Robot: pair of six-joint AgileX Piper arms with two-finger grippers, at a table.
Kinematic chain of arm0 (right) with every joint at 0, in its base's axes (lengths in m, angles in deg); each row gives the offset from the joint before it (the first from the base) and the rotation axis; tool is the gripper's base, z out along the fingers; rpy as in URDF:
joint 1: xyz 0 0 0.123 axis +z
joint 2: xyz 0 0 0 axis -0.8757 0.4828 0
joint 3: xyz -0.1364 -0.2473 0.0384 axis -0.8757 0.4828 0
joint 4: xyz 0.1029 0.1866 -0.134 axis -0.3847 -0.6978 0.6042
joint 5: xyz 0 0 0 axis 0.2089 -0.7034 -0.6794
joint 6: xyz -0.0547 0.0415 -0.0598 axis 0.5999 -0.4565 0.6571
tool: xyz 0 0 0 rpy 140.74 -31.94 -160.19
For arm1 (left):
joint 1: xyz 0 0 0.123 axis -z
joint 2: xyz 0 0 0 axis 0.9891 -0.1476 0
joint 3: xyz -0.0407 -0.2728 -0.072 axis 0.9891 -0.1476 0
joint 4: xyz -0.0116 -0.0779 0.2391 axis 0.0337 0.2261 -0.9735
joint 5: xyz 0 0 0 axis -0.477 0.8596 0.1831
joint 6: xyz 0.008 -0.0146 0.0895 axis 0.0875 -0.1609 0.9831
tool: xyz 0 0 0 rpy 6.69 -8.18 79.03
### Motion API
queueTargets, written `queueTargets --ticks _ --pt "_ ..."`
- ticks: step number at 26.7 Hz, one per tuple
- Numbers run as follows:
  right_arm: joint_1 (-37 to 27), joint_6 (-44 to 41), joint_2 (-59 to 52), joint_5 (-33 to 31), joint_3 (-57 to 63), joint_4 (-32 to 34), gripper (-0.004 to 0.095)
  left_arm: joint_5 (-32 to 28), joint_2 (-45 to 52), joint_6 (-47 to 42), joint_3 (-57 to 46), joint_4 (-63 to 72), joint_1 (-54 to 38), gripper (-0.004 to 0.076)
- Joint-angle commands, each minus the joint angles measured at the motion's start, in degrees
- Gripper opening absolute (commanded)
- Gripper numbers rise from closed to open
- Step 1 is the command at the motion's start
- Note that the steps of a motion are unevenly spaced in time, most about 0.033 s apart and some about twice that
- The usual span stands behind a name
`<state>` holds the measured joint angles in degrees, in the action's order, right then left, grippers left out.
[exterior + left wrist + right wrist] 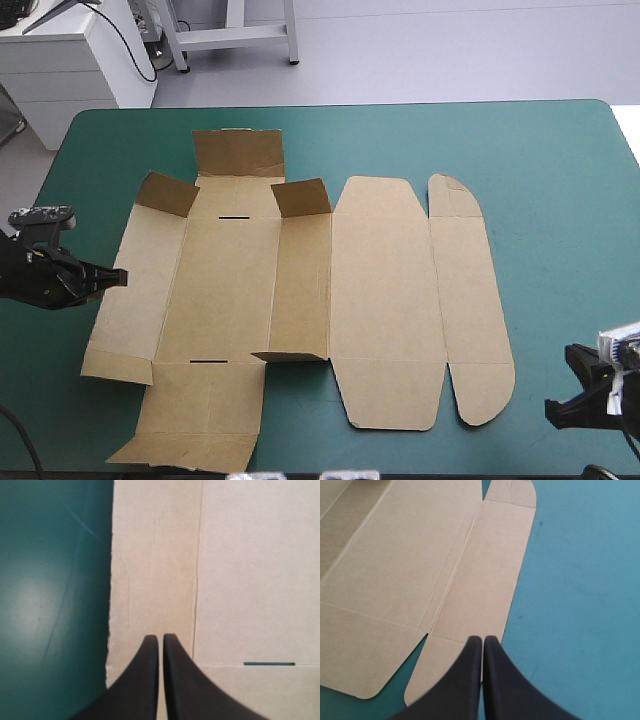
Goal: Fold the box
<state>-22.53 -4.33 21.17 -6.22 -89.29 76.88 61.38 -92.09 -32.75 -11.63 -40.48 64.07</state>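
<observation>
Found: one brown box (300, 300), opened out as a cut sheet and lying nearly flat on the teal-green tabletop (560, 200), with cover showing all round the box. Counted at the box's far end: three flaps (238, 152) standing up, one large and two small. Counted in the box's base panel: two narrow slots (232, 217), one toward the far end, one toward the near end. Other panels lying flat, including the rounded lid strip (470, 300) on the box's right side. Judged barely begun; no wall yet tucked.

Counted: two claws. Placed at the box's left edge: the left claw (118, 278), black fingers pressed together into one point, gripping nothing, tips over the box's outermost left panel. Placed just off the box's near right corner: the right claw (575, 395), likewise closed and empty, tips over the bare cover to the right of the lid strip's rounded end.

Advised for the step in hand, judged to be raising the box's left wall: slide the closed left claw under the box's left edge, lift along the crease rather than mid-panel, and press the right claw down on the box's lid side to stop sliding. Risk judged: thin board skating over the smooth cover.
</observation>
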Motion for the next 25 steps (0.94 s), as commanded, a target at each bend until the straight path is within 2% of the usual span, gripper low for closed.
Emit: queueTargets --ticks 1,3,6,11,16,19,24,25 --pt "-0.2 0.0 -2.9 -0.9 0.0 1.8 -0.0002 3.3 -3.8 3.6 4.2 5.9 -2.1 0.0018" --pt "-0.2 0.0 -5.4 -3.8 1.5 1.4 -0.0002 4.4 -8.4 4.4 5.3 5.9 -2.1 0.0018" --pt "-0.2 0.0 -8.3 -4.1 3.5 1.2 -0.0002 4.6 -12.7 4.6 5.3 3.8 -2.1 0.0018" --pt "-0.2 0.0 -9.0 -4.1 4.8 1.0 -0.0002 2.0 -13.6 4.2 5.3 0.4 -2.1 0.0016" --pt "-0.2 0.0 -9.1 -4.1 6.3 -0.1 -0.0002 2.0 -13.6 1.5 5.3 -2.7 -2.1 0.0024" --pt "-0.2 0.0 -9.1 -4.1 6.5 -0.9 -0.0002 2.0 -13.9 0.1 5.3 -5.3 -2.1 0.0115" --pt "-0.2 0.0 -9.1 -4.1 6.5 -1.0 -0.0002 2.0 -15.8 -3.3 5.3 -6.0 -2.1 0.0436" --pt "-0.2 0.0 -9.1 -4.1 6.5 -1.0 -0.0002 2.0 -16.3 -3.4 5.3 -5.9 -2.1 0.0479"
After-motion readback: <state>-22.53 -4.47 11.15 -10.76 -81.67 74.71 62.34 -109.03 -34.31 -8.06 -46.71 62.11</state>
